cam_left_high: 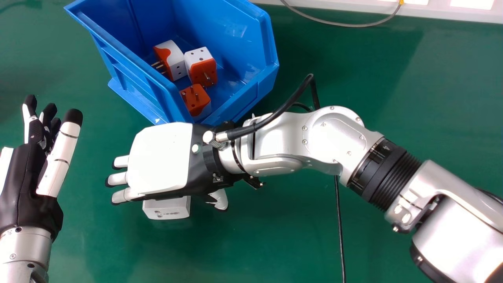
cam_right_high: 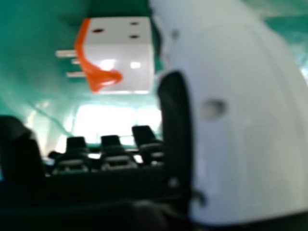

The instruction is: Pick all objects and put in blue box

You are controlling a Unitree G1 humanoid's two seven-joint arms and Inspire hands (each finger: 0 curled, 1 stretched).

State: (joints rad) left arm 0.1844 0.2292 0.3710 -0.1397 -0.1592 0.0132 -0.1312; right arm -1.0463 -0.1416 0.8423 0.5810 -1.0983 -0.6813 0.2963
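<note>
My right robot hand [cam_left_high: 159, 157] is on the near side of the blue box [cam_left_high: 261, 88], palm down, its fingers loosely extended toward the left of the box. It is holding nothing; in my right hand view, the thumb stands apart from the fingers. Partly beneath it, on the near side of the box, a white and orange plug adapter [cam_left_high: 167, 210] lies on the green bench [cam_left_high: 275, 243]. From my right hand view, I see its metal prongs, orange end and white sides with round holes, with space between it and my fingertips.

Inside the box are three more white and orange adapters. The left one [cam_left_high: 173, 59] has its prongs toward the box's left side; the middle one [cam_left_high: 201, 65] is just beside it, white holed side up; the nearest one [cam_left_high: 195, 100] lies by the box's near end, orange face and pins up.

My left robot hand [cam_left_high: 23, 177] is to the left of the box and nearer me, fingers relaxed and empty. A black cable [cam_left_high: 340, 236] runs along the bench on the box's near right side, and a grey cable [cam_left_high: 346, 24] curves beyond its right side.
</note>
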